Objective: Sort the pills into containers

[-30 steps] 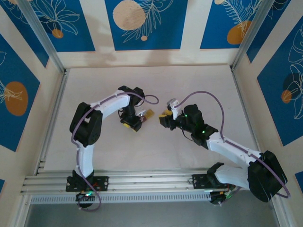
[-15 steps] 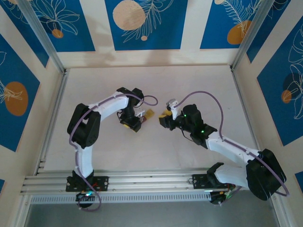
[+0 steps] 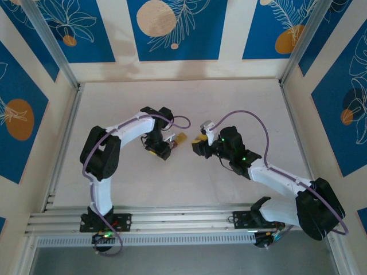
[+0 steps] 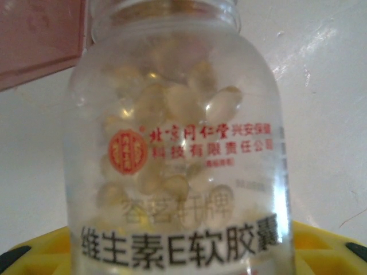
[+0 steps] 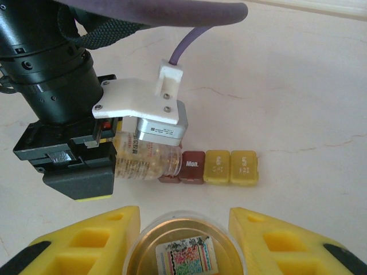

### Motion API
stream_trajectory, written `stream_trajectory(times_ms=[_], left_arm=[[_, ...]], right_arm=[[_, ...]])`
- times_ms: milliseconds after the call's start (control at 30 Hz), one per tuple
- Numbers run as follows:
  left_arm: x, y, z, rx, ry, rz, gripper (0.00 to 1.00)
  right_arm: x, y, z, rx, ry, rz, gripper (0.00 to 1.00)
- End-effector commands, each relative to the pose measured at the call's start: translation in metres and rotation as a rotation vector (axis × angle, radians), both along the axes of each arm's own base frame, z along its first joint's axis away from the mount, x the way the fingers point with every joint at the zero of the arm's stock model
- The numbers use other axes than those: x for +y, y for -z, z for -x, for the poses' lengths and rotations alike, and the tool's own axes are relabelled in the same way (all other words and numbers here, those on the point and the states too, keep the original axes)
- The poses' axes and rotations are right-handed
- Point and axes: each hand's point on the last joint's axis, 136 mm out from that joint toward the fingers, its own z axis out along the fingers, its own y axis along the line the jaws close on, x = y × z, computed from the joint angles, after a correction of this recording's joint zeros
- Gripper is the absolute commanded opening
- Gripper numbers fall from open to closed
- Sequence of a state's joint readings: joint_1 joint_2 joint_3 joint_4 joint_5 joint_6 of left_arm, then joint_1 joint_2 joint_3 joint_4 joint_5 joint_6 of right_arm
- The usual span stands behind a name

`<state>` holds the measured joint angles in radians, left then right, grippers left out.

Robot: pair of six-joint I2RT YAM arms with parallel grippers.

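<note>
- Your left gripper point(image 3: 162, 148) is clamped around the bottle point(image 5: 150, 161). The bottle lies almost flat over the table point(image 5: 298, 86), with its mouth, which looks uncapped, at the dark red end of the containers point(image 5: 218, 167). If you tip it more steeply, I judge that a rush of capsules could slide out together, far more than one tiny box takes.
- Your right gripper point(image 5: 182, 238) is closed on what looks like the gold cap point(image 5: 183, 253), near the containers and facing them. It is held well above them; if you lower it to their height and nudge it forward it could shove the row out from under the mouth, since nothing appears to pin those boxes down.
- The containers sit mid-table between the two grippers, a short joined row running from dark red to yellow. The "Mon." box and the yellow ones look lidded, so anything landing on them would likely skid onto the table. I cannot tell whether the box right under the mouth is open.
- The pills point(image 4: 172, 103) are pale, glossy softgels packed inside the bottle. They look prone to rolling once loose, and a jammed clump may let go all at once.
</note>
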<state>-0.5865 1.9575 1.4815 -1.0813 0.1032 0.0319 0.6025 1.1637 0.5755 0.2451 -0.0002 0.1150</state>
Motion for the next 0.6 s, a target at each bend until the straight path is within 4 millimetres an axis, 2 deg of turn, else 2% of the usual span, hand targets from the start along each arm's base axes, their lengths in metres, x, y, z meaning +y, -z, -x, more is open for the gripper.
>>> stream_trajectory(times_ms=[0,567], left_arm=[[0.0022,-0.0097,0.0034,-0.002,-0.019,0.018,0.00],[0.0048,-0.0146,0.0040,-0.026,-0.024,0.021,0.00]], right_arm=[[0.0061,-0.0141,-0.0019,-0.018,-0.015,-0.037,0.00],[0.0069,-0.0150,-0.0007,-0.018,-0.020,-0.039,0.00]])
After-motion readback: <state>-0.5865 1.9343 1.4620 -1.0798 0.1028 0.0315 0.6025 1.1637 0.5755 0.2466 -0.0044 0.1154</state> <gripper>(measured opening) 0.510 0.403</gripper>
